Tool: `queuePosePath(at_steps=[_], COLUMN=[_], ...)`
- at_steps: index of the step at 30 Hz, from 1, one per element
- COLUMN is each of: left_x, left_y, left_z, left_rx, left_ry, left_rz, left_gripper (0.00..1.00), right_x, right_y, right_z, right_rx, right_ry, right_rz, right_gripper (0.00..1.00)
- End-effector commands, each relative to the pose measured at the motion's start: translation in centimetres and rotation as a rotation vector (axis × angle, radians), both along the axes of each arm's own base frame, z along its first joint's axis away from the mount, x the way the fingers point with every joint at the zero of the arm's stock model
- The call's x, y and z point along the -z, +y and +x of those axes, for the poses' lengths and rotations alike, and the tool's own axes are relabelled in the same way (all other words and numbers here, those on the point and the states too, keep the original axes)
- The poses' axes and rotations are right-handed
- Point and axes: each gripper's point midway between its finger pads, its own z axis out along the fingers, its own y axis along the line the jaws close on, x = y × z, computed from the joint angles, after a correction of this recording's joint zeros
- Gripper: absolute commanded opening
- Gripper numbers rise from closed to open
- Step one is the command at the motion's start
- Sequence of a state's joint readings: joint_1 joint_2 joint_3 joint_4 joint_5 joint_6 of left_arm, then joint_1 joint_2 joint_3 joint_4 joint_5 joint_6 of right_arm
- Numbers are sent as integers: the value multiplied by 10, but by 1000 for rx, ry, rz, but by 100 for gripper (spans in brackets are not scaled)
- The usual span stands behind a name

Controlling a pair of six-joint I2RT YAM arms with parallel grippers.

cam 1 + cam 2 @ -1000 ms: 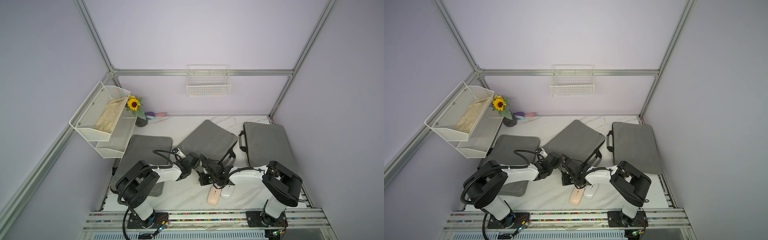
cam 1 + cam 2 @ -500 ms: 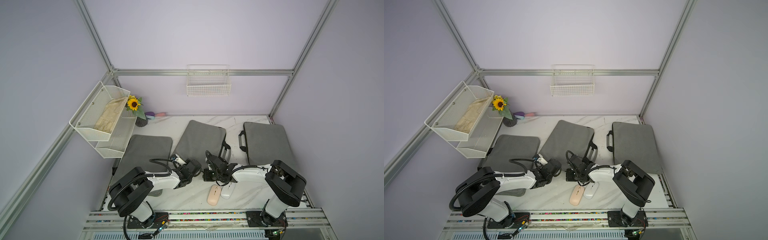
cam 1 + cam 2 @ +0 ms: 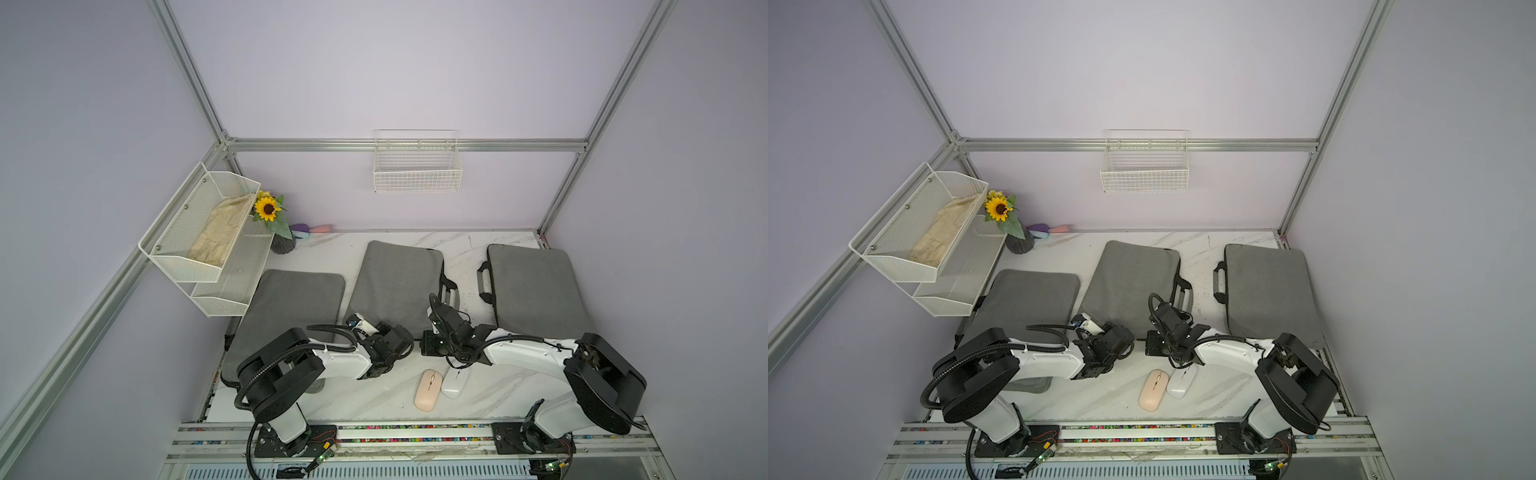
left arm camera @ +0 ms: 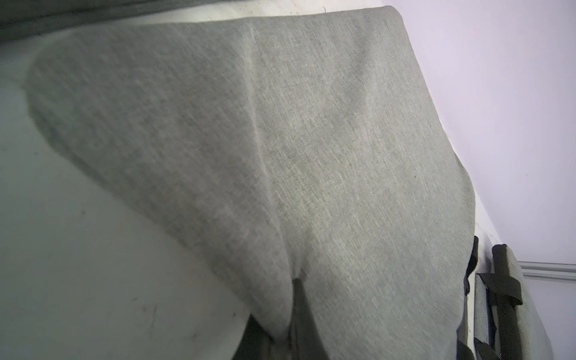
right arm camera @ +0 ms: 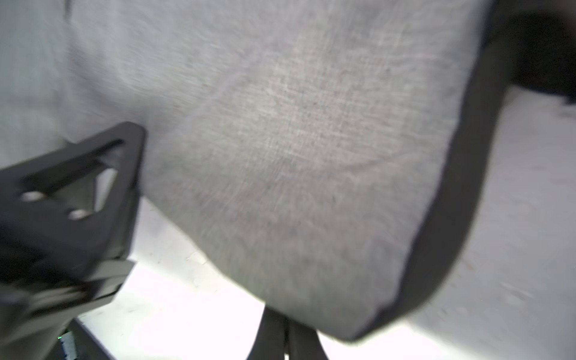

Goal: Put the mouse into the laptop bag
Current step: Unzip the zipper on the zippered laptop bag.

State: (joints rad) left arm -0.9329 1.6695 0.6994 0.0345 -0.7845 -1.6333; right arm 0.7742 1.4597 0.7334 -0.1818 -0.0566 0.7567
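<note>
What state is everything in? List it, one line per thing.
middle laptop bag: lying on the table, near edge pinched by both tools; zip state not visible
left tool: shut on that bag's near edge
right tool: shut on that bag's near corner
pink mouse: on the table, outside any bag
white mouse: beside the pink one, not in any bag
left laptop bag: lying flat
right laptop bag: lying flat

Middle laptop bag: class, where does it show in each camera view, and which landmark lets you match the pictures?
In a top view: the middle laptop bag lies at the centre of the white marble table.
In a top view: the middle laptop bag, centre too.
Left wrist: its grey cloth fills most of the picture.
Right wrist: its black-edged grey cloth fills the middle.
Shared landmark: the white marble table, in all four.
</note>
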Motion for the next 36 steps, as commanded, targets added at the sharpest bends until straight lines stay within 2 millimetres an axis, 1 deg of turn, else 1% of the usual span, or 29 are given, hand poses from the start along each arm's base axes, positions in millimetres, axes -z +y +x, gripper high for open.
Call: queuePosePath(at_steps=[1, 4, 7, 14, 15, 19, 22, 26, 29, 30, 32, 33, 34, 35, 36], left_x=[6, 2, -1, 0, 0, -2, -1, -3, -4, -5, -6, -8, -10, -14, -21], left_y=[0, -7, -11, -23, -23, -22, -19, -16, -13, -10, -2, 4, 9, 15, 21], left_z=[0, 0, 0, 1, 1, 1, 0, -1, -3, -4, -7, -10, -12, -15, -18], left_rx=[9, 32, 47, 80, 82, 79, 70, 66, 62, 57, 34, 13, -1, -15, -23], left_ry=[33, 37, 34, 33, 33, 27, 23, 13, 10, 9, 14, 21, 29, 33, 34], left_rz=[65, 36, 28, 10, 10, 14, 17, 11, 14, 18, 30, 34, 43, 50, 57], left_gripper=[0, 0, 0, 0, 0, 0, 0, 0, 0, 0, 0, 6, 18, 33, 45], right_x=[-6, -6, 1, 9, 10, 12, 10, 3, 4, 3, -3, -8, -12, -17, -20], right_y=[-19, -5, 8, 54, 62, 83, 90, 95, 91, 87, 77, 69, 63, 55, 45], right_z=[2, -2, -3, -6, -8, -10, -9, -6, -6, -8, -10, -12, -14, -16, -20], right_rx=[42, 0, -20, -95, -110, -144, -150, -148, -144, -140, -120, -105, -95, -82, -70], right_ry=[-35, -21, -9, -1, 0, 1, -3, -17, -14, -17, -33, -47, -57, -71, -80], right_rz=[-41, 19, 28, 30, 33, 37, 45, 65, 46, 39, 35, 36, 35, 34, 29], right_gripper=[0, 0, 0, 0, 0, 0, 0, 0, 0, 8, 34, 43, 49, 54, 59])
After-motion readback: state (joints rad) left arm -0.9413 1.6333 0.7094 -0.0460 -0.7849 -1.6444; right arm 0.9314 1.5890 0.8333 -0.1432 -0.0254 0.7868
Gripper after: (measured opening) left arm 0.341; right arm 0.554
